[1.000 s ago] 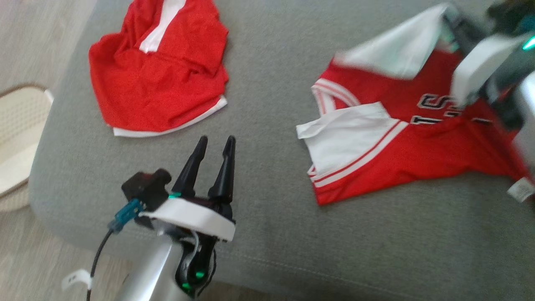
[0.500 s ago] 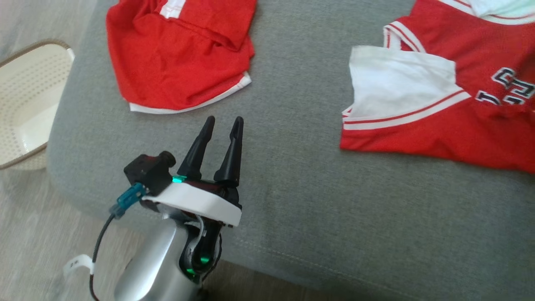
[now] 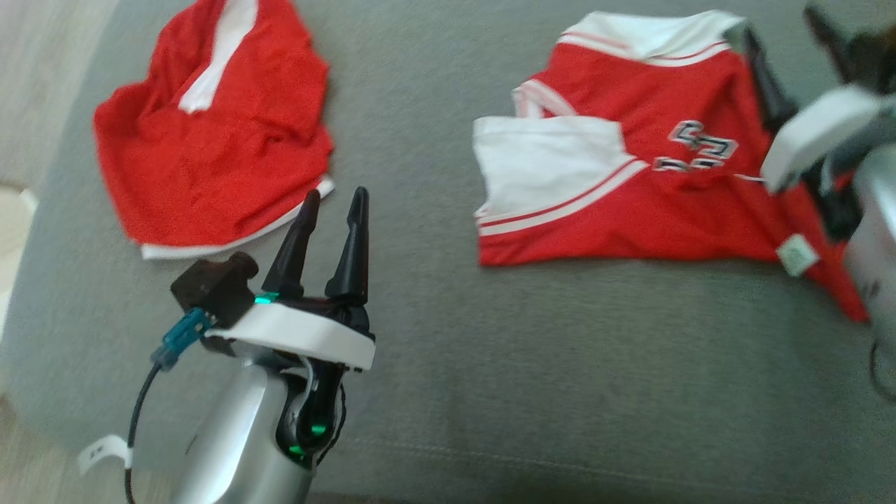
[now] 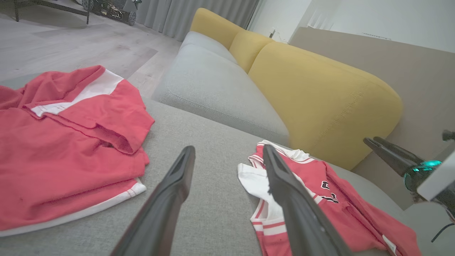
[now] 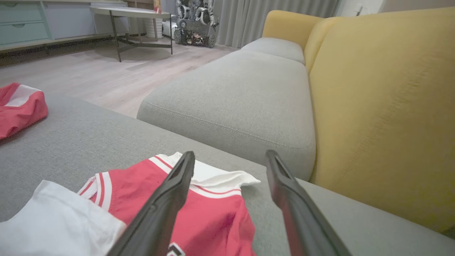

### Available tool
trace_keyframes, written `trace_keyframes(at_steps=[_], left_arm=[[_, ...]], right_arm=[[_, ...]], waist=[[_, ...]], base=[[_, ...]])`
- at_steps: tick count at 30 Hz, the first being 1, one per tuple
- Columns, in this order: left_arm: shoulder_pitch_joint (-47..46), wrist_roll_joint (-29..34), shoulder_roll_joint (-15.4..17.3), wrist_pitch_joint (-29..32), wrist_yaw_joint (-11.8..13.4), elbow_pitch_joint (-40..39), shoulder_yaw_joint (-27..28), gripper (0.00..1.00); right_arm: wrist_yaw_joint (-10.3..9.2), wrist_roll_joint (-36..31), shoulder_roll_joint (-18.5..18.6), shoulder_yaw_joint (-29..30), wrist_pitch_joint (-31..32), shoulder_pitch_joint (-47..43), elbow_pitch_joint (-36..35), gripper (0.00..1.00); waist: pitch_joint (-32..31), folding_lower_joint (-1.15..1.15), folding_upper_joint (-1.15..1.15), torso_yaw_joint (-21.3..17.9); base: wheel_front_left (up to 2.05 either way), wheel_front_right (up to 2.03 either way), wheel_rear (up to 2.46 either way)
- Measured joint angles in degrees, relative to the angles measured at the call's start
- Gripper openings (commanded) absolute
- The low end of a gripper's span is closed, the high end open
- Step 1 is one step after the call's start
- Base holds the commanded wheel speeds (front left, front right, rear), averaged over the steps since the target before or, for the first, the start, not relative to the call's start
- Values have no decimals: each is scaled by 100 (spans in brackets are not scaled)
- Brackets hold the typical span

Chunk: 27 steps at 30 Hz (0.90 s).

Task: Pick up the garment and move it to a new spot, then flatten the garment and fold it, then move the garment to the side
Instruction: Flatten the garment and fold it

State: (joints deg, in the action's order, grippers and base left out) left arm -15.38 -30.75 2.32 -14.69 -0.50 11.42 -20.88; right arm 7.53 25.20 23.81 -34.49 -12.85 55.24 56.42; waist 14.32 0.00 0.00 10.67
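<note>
L gripper (image 3: pixel 336 194) & r gripper (image 5: pixel 230 155) jaws wide open, empty. Jersey (image 3: pixel 630 217) rumpled center-right; grabbing 2 layers = bad flatten.

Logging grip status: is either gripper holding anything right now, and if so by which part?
Nothing is held. The right gripper is open by the red jersey's far edge; the left gripper is open over the grey cushion.

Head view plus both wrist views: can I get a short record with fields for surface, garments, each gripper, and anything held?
surface: grey cushion, yellow backrest behind it
garments: lettered jersey lying on the right; red garment crumpled on the left; the two lie apart
left gripper: open, empty, pointing between the garments
right gripper: open, empty, by the jersey's edge nearest the backrest
held: nothing
</note>
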Motion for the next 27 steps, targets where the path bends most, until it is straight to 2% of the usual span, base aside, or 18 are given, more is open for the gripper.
trace_keyframes(at_steps=[1,6,10,13,17,20,27], left_arm=[[73,42,0,0,0,-21,52,100],[253,111,3,0,2,-64,153,100],[400,168,5,0,-1,-98,172,100],[493,194,5,0,-9,-102,190,100],[595,197,10,0,-53,-91,219,100],[600,243,8,0,-59,-59,203,100],[593,243,10,0,-108,-26,163,100]], right_arm=[[0,18,-36,129,-90,-377,-225,100],[0,-166,-136,568,-136,-1254,-850,100],[0,-720,-352,1469,-145,-2322,-1786,100],[0,-1169,-649,2192,-153,-3195,-2380,100],[0,-1711,-1096,2661,-153,-4151,-2820,100],[0,-2068,-1237,2744,-153,-4449,-2942,100],[0,-2510,-1250,3158,113,-4380,-2975,100]], waist=[[-141,0,0,-163],[-392,0,0,-479],[-567,0,0,-778],[-647,0,0,-952],[-684,0,0,-1135],[-670,0,0,-1210],[-552,0,0,-1226]], base=[[0,0,0],[0,0,0],[0,0,0],[0,0,0],[0,0,0],[0,0,0],[0,0,0]])
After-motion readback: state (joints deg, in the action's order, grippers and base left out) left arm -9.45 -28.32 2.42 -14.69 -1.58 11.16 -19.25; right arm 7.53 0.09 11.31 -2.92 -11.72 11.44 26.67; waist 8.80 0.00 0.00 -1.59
